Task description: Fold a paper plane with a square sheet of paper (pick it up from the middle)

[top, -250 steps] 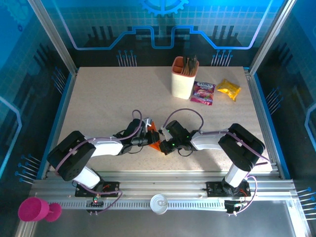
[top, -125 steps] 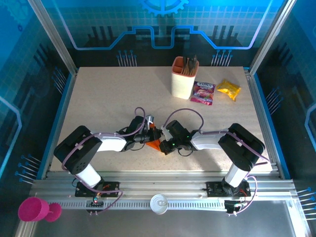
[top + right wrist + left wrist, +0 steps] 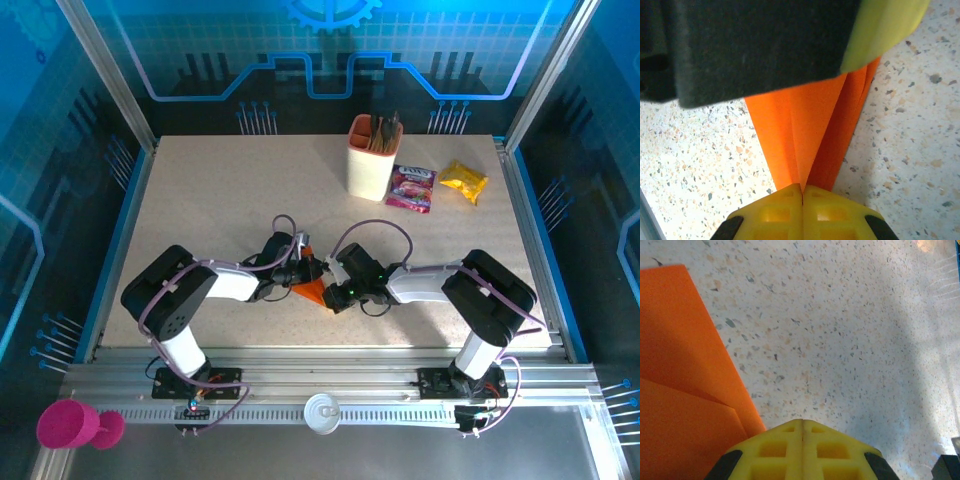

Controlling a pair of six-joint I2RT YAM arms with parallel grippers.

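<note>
Both arms are in tight just 6 o'clock of the counter (image 3: pixel 220 200) centre, and the orange paper plane (image 3: pixel 312 293) lies flat between them. The left end effector (image 3: pixel 303 270) is clenched, its pads pressed together, and on its wrist camera the paper's (image 3: pixel 680 390) edge runs under them at 9 o'clock. The right end effector (image 3: pixel 330 290) is clenched too. Its wrist view has the creased wedge (image 3: pixel 805 125) narrowing straight into the pad seam, but whether the tip is nipped or just pressed, I can't tell. The left one's yellow pad (image 3: pixel 885 30) sits on the far end. At 1 o'clock stand the peach holder cup (image 3: pixel 372 160), a purple packet (image 3: pixel 411 187) and a yellow packet (image 3: pixel 464 181).
</note>
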